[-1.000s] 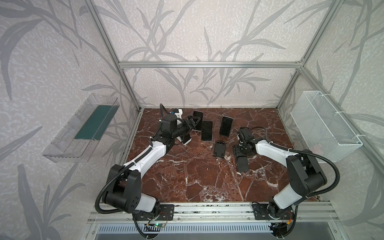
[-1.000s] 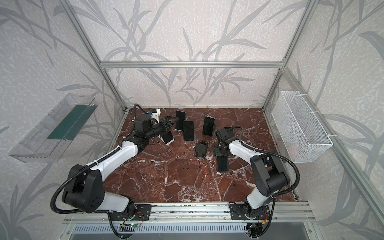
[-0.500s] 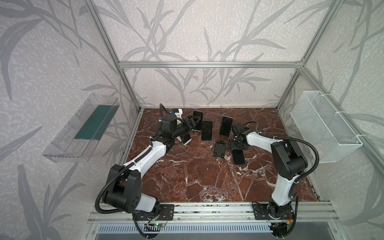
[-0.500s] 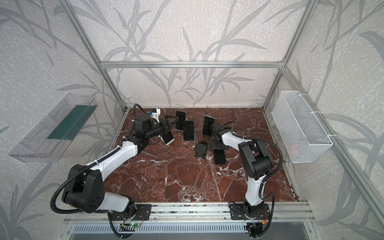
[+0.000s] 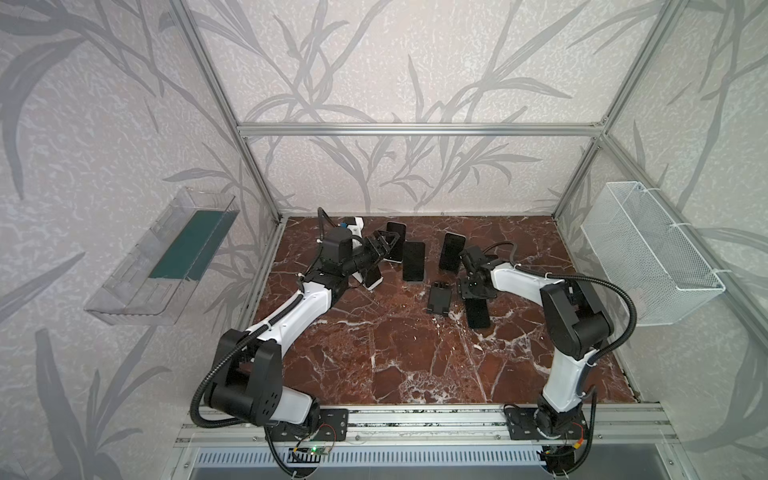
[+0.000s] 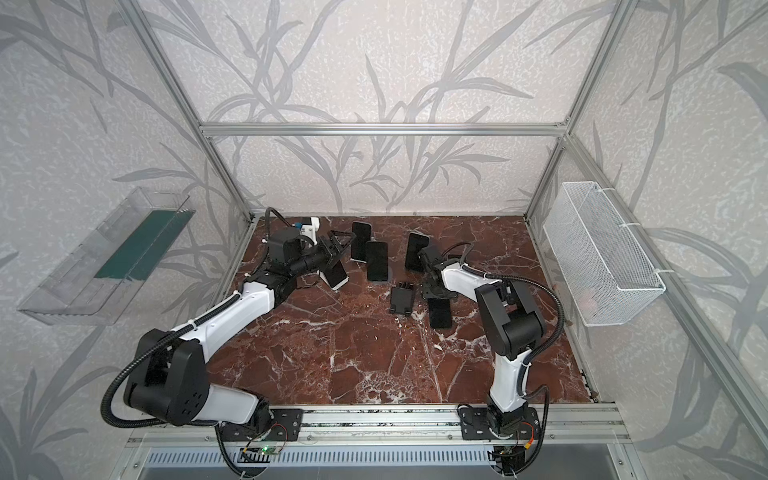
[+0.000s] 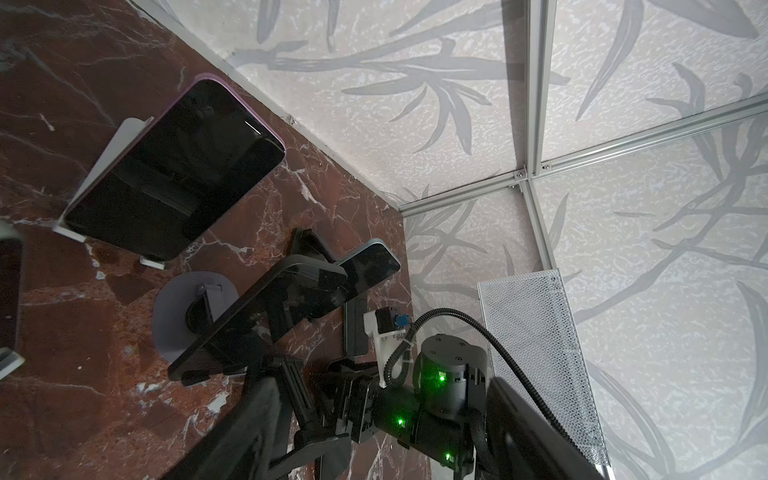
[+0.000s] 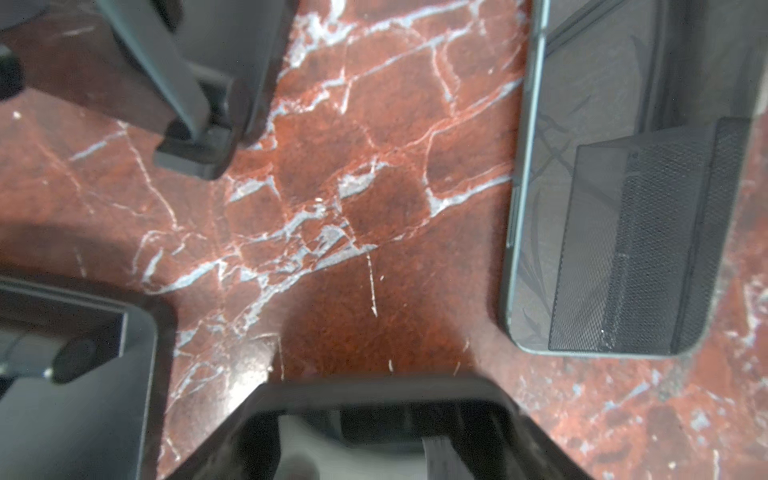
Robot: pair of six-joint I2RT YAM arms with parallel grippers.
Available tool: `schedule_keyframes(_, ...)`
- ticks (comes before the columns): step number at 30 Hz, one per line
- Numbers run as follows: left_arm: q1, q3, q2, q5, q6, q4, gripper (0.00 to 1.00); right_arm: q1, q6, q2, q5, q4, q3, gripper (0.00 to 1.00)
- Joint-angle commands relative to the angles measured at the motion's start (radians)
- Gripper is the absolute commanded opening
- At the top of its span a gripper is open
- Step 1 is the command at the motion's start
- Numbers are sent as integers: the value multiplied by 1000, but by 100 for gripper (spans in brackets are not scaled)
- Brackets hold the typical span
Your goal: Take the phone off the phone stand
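The red marble desk fills the floor of the cell. The left arm stretches toward the back middle of the desk, and the right arm bends in toward the middle. A white wire basket hangs on the right wall. A clear tray with a green sheet in it hangs on the left wall.

Near the back of the desk three dark phones lean on stands. A white-edged phone leans just beside the left arm's wrist.

The flat phone lies on the desk, off any stand. In both top views it is just right of the empty black stand and not touching it.

The left claw hovers beside the rearmost leaning phone. Its fingers are spread and there is nothing between them.

The right claw points straight down by the far end of the flat phone. Its wrist view shows bare marble in the middle, with the phone to one side and the stand to the other. It seems to be holding nothing. Its tips are hidden from above and the wrist view is blurred, so I cannot tell whether it is spread or pressed together.
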Motion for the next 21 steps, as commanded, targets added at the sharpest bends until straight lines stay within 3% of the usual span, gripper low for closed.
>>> schedule_keyframes(1, 14, 23, -29, 11, 1, 20, 79, 26, 44, 29, 60, -34, 25, 79)
schedule_keyframes(21, 19, 21, -29, 18, -10, 31, 79, 23, 23, 37, 88, -54, 52, 74)
